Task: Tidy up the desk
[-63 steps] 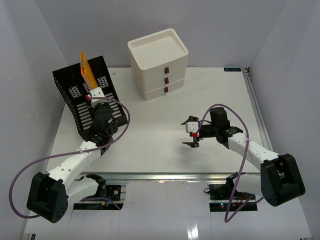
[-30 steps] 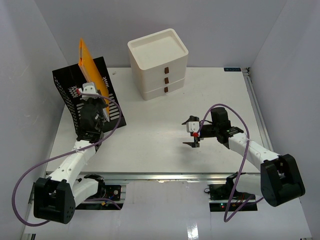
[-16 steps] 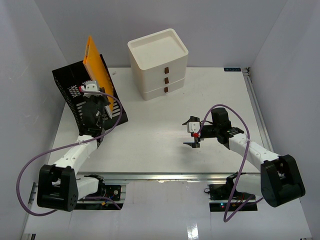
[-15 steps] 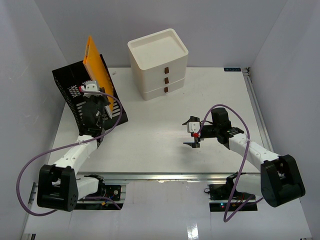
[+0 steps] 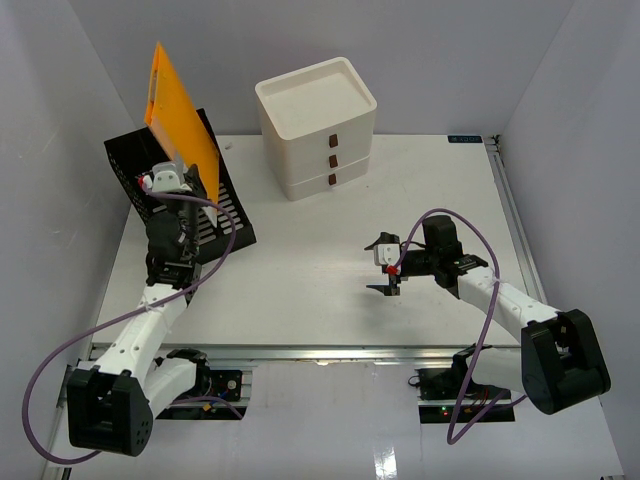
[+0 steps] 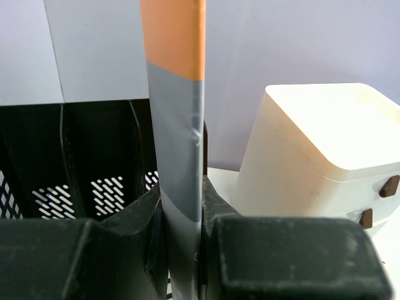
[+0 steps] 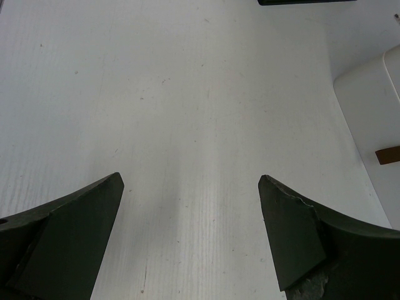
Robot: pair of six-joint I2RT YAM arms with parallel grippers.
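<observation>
White, flat desk (image 5: 300, 275) with metal front rail (image 5: 330, 352); left gripper (image 6: 181, 228) clamped on orange folder (image 5: 176, 100); right gripper (image 7: 190, 181) spread wide, empty.

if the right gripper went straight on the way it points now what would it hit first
Most likely the bare flat white tabletop: the open right gripper tilts down at it, nothing between its fingers. The cream three-drawer box sits off to the side of that line, though depth is unclear.

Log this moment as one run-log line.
left gripper: shut on orange folder, at black file rack | right gripper: open, empty, above desk | drawer box: far centre
</observation>
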